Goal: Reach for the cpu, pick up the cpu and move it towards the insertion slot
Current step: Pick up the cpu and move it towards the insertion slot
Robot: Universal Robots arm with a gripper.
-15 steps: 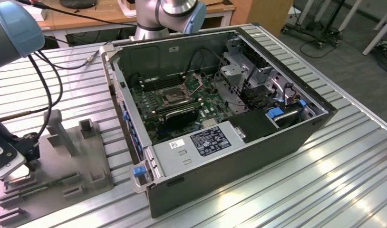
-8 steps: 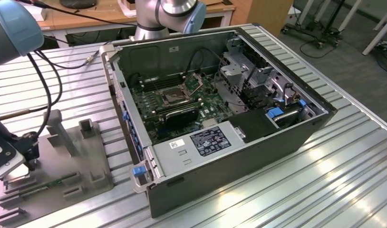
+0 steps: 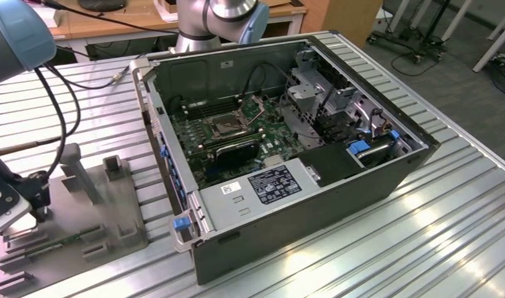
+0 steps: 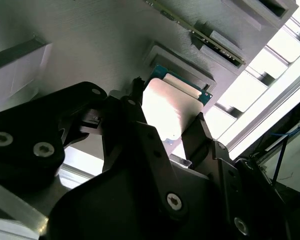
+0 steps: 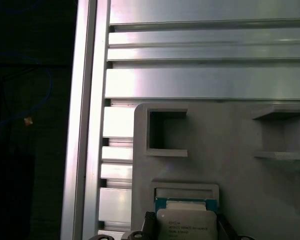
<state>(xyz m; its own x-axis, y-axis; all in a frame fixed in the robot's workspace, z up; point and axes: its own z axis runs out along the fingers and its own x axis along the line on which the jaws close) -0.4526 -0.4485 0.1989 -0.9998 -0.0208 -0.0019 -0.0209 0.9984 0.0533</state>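
In both wrist views the cpu, a silvery-white square chip with a teal edge, sits between my gripper's two dark fingers. My gripper is shut on it, one finger at each side. The chip overlaps the rim of a shallow square recess in the grey fixture block. In the exterior view my gripper hangs over that fixture at the view's left. The insertion slot, a square socket with a shiny frame, lies on the green motherboard inside the open computer case, far to the view's right of my gripper.
The open black computer case stands mid-table with a power supply, drive cages and cables inside. The fixture carries upright posts and a memory stick. Ribbed aluminium table slats run under everything. Cables hang from the arm.
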